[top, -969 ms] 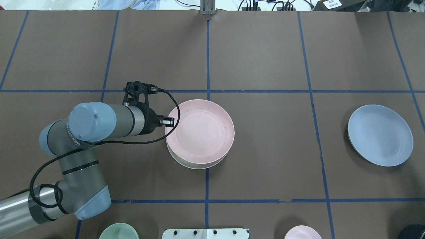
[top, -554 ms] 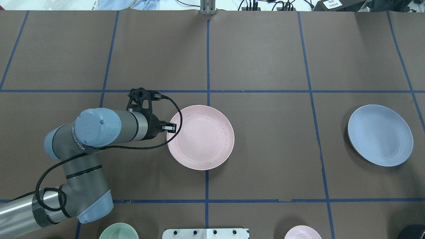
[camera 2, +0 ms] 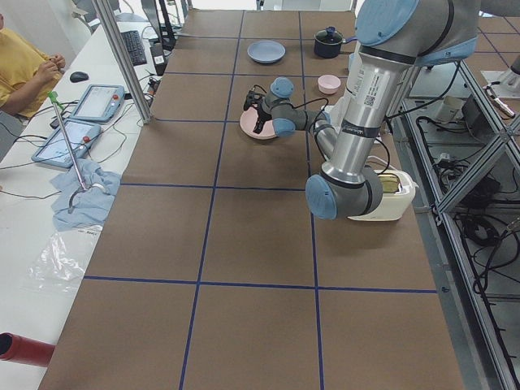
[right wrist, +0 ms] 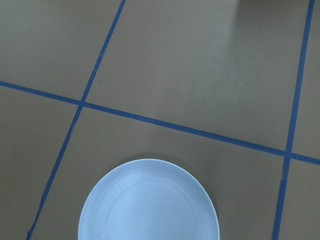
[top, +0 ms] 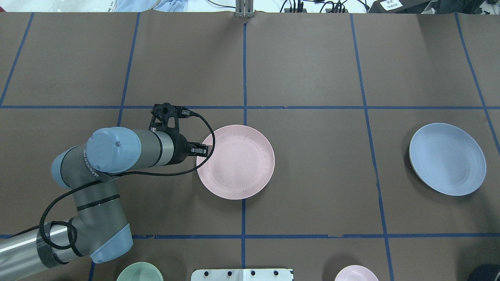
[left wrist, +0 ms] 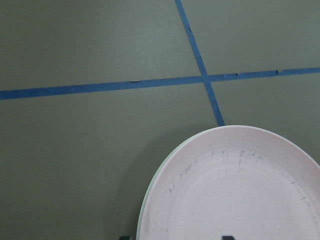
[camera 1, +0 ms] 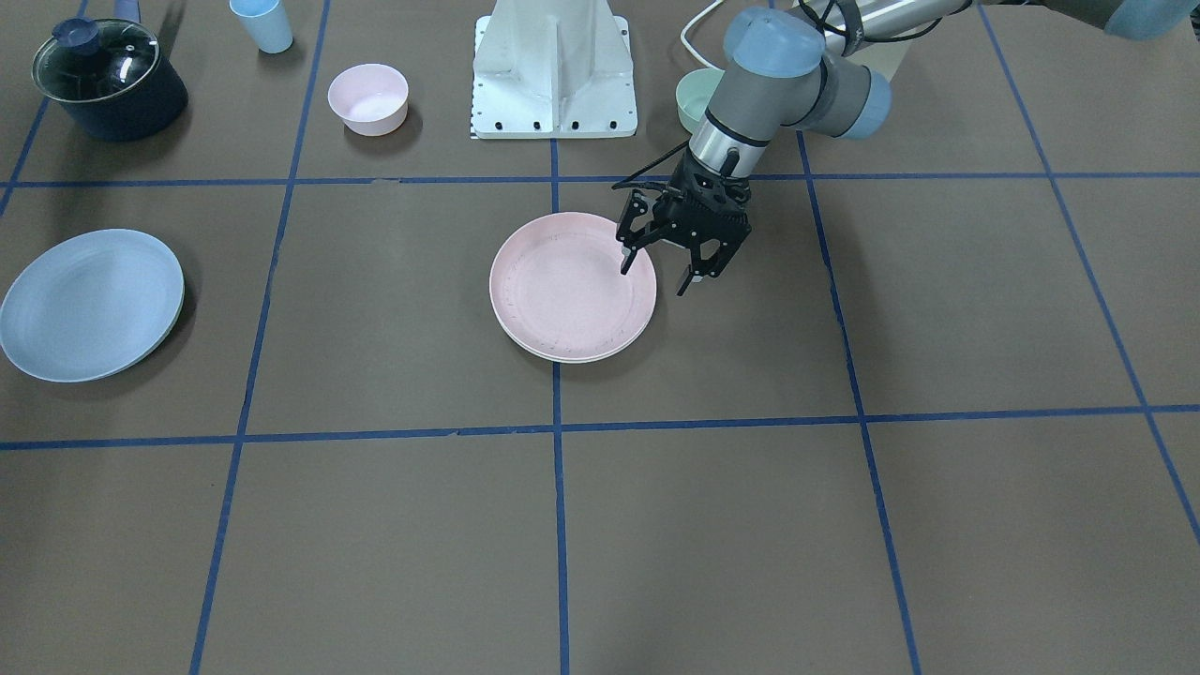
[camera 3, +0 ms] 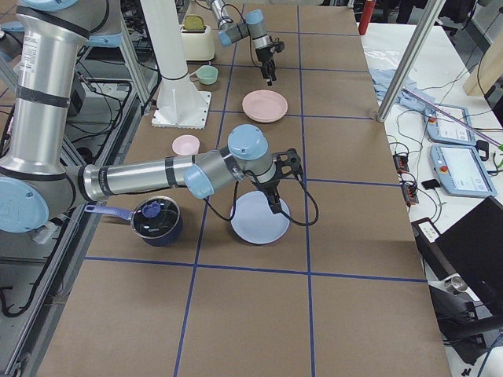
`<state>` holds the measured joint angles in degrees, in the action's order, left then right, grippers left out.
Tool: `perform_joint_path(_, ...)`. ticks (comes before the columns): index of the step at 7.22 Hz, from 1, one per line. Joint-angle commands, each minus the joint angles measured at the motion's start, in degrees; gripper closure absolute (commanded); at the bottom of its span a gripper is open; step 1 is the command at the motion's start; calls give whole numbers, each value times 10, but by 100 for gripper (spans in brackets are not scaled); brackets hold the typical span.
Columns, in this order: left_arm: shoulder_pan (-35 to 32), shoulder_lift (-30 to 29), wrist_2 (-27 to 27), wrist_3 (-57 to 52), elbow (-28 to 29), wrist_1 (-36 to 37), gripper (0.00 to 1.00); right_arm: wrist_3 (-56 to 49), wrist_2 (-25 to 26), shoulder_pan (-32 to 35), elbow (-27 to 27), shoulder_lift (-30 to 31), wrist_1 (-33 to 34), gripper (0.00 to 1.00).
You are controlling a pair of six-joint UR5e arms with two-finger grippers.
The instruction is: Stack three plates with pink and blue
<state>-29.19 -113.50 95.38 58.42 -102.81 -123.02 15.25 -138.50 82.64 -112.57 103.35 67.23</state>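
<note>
A pink plate [top: 236, 162] lies at the table's middle on top of another plate, whose pale rim [left wrist: 144, 216] shows under it. It also shows in the front view [camera 1: 572, 286]. My left gripper [camera 1: 654, 278] is open and straddles the pink plate's rim on the robot's left side, one fingertip over the plate and one outside it; it also shows in the overhead view [top: 202, 149]. A blue plate [top: 447, 159] lies alone at the right and shows in the right wrist view [right wrist: 149, 202]. My right gripper [camera 3: 275, 206] shows only in the exterior right view, above the blue plate [camera 3: 259, 224]; I cannot tell its state.
A dark lidded pot [camera 1: 108, 80], a blue cup [camera 1: 265, 26], a pink bowl [camera 1: 368, 97] and a green bowl [camera 1: 694, 98] stand by the white robot base [camera 1: 555, 70]. Blue tape lines cross the brown table.
Earlier the pink plate was held raised and offset over the lower plate. It now rests flush on it, and the left gripper has shifted slightly towards the plate.
</note>
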Motion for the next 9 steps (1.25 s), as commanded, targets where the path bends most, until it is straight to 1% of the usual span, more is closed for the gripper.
perform_joint_path(1, -63, 31, 51, -107, -9, -7, 0, 95, 81, -60, 3, 16, -23, 0)
perform_joint_path(2, -76, 56, 67, -142, -10, -29, 0, 185, 137, -115, 6, 26, -68, 1)
perform_joint_path(3, -76, 64, 67, -141, -9, -52, 0, 249, 187, -169, 30, 40, -136, 1)
perform_joint_path(5, -75, 64, 66, -135, -8, -52, 0, 310, 208, -206, 141, 40, -309, 4)
perform_joint_path(6, -75, 65, 65, -134, -8, -52, 0, 312, 218, -220, 171, 40, -332, 6)
perform_joint_path(7, -75, 65, 64, -133, -8, -52, 0, 312, 225, -228, 185, 40, -333, 9)
perform_joint_path(9, -75, 65, 63, -133, -8, -53, 0, 315, 239, -246, 198, 40, -333, 19)
